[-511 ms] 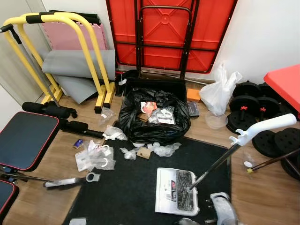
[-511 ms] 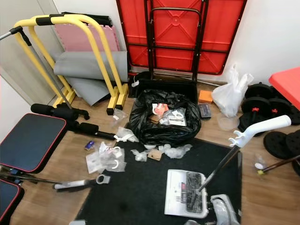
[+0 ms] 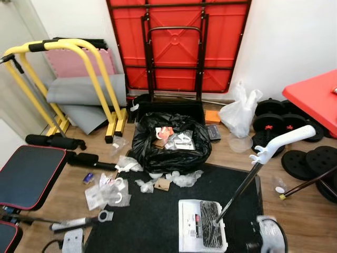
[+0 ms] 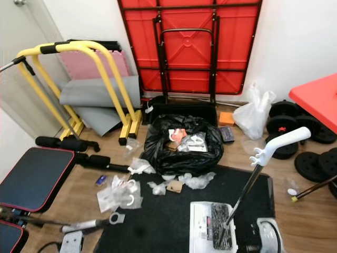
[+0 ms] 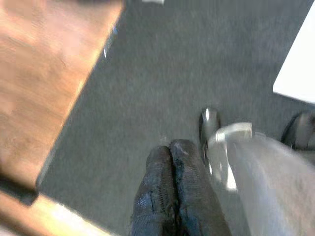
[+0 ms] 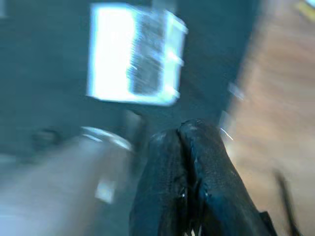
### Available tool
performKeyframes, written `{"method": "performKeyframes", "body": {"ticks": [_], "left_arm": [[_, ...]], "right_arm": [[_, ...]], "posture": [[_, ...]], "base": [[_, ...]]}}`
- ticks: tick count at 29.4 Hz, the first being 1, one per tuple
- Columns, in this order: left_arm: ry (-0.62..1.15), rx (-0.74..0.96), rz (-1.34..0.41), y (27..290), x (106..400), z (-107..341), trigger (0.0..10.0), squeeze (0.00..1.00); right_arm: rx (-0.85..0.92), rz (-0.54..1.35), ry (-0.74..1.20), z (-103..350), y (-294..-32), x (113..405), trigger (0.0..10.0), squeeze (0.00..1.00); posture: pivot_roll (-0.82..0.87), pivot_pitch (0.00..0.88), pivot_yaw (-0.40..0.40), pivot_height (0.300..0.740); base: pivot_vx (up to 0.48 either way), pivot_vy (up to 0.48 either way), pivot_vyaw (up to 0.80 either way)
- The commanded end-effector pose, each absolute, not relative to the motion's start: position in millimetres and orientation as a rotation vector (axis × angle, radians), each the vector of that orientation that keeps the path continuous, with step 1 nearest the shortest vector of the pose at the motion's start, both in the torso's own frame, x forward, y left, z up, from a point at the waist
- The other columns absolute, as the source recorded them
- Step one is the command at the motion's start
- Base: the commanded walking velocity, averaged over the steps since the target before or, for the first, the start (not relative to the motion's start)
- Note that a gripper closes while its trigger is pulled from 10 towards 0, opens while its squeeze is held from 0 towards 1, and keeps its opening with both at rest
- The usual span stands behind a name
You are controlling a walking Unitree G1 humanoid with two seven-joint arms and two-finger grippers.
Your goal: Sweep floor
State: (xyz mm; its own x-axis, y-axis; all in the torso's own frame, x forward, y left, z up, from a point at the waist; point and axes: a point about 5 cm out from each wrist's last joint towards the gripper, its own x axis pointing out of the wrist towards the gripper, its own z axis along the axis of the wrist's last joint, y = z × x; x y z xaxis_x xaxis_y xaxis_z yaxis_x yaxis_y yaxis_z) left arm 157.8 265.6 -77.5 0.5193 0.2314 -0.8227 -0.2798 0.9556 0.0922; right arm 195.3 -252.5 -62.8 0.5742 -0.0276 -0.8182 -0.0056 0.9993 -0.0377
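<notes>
A white dustpan (image 3: 190,232) stands on the black mat (image 3: 142,221) with a dark ribbed part in it. The dustpan's long shaft rises to a white handle (image 3: 279,143) on the right. Crumpled plastic wrappers (image 3: 108,187) lie on the wood floor, and more scraps (image 3: 179,179) sit at the mat's far edge in front of a full black rubbish bag (image 3: 171,142). My left gripper (image 5: 170,150) hangs shut over the mat, holding nothing. My right gripper (image 6: 179,130) is shut too, near the dustpan (image 6: 133,54), in a blurred view.
Yellow parallel bars (image 3: 79,58) and grey mats stand at the back left, a folded red table (image 3: 176,42) against the wall. A black weight bench (image 3: 26,171) is on the left. Weight plates (image 3: 308,158) and a red table (image 3: 316,95) crowd the right. A grey-handled tool (image 3: 79,221) lies near the mat.
The camera has drawn back and tilted up, so the whole scene sits lower and farther. My silver arms show more at the bottom edge. Nothing on the floor has visibly moved.
</notes>
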Motion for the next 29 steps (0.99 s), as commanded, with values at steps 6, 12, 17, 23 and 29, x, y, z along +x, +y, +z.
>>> {"method": "performKeyframes", "body": {"ticks": [6, 12, 17, 23, 29], "left_arm": [[0.796, -0.028, 0.268, 273, 193, -55, 10.0, 0.0], [0.622, 0.051, 0.154, 268, 221, -33, 10.0, 0.0], [0.447, 0.075, 0.089, 263, 237, -11, 10.0, 0.0], [0.237, 0.038, 0.051, 248, 253, 27, 10.0, 0.0], [0.126, 0.028, -0.009, 225, 258, 54, 10.0, 0.0]], "right_arm": [[0.015, 0.388, 0.84, -45, -226, 222, 10.0, 0.0], [0.064, 0.651, 0.758, -9, -234, 251, 10.0, 0.0], [0.1, 0.778, 0.65, 23, -244, 268, 10.0, 0.0], [0.179, 0.968, 0.43, 69, -226, 282, 10.0, 0.0], [0.183, 1.152, 0.335, 96, -201, 275, 10.0, 0.0]], "posture": [[-0.16, 0.0, 0.001, 0.74], [-0.17, 0.0, 0.016, 0.74], [-0.17, 0.0, 0.016, 0.74], [-0.17, 0.0, 0.022, 0.74], [-0.18, 0.0, 0.029, 0.74]], "base": [[0.0, 0.0, 0.0], [0.0, 0.0, 0.0], [0.0, 0.0, 0.0], [0.0, 0.0, 0.0], [0.0, 0.0, 0.0]]}}
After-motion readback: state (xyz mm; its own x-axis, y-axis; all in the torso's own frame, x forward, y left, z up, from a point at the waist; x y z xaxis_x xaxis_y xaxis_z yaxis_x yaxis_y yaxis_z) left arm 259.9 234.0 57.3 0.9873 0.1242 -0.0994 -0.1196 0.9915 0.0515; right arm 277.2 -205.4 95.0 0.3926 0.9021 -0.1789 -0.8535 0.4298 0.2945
